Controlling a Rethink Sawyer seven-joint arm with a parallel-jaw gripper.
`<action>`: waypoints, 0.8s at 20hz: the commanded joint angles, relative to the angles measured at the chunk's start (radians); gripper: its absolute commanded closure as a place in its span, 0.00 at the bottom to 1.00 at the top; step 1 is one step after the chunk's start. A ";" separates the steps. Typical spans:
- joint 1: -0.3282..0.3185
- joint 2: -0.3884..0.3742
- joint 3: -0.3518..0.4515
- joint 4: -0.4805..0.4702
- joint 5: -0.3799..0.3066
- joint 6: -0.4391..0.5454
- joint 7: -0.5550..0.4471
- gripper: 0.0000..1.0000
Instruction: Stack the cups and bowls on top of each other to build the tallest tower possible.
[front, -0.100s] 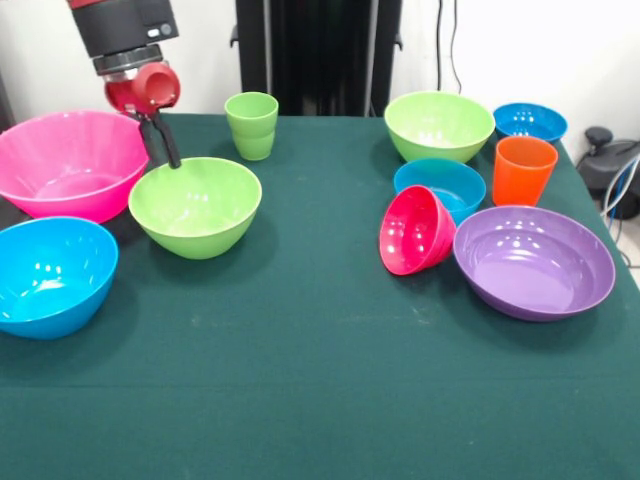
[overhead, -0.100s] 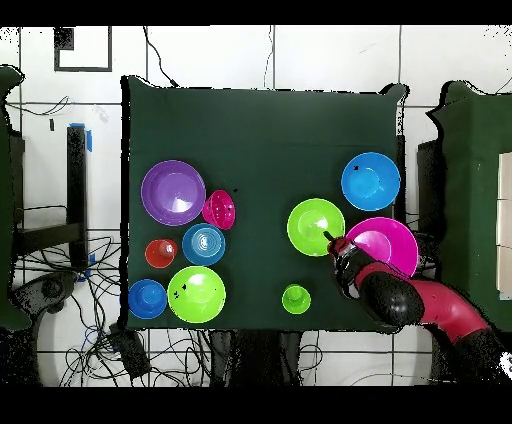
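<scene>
My gripper hangs at the far rim of a lime green bowl, in the gap beside the big pink bowl. A blue bowl sits near both. The light green cup stands alone. In the other group are a second lime bowl, a small blue bowl, the orange cup, another blue bowl, the red-pink bowl tipped on its side, and the purple bowl.
Everything stands on a dark green tablecloth. Cables and a dark stand lie on the floor beside the table, off its surface.
</scene>
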 joint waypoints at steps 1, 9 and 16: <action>0.047 0.080 -0.017 -0.051 -0.120 -0.057 -0.133 0.00; 0.021 0.016 -0.031 -0.031 -0.140 -0.020 -0.130 0.00; -0.051 -0.192 0.042 0.094 -0.032 0.094 -0.167 0.00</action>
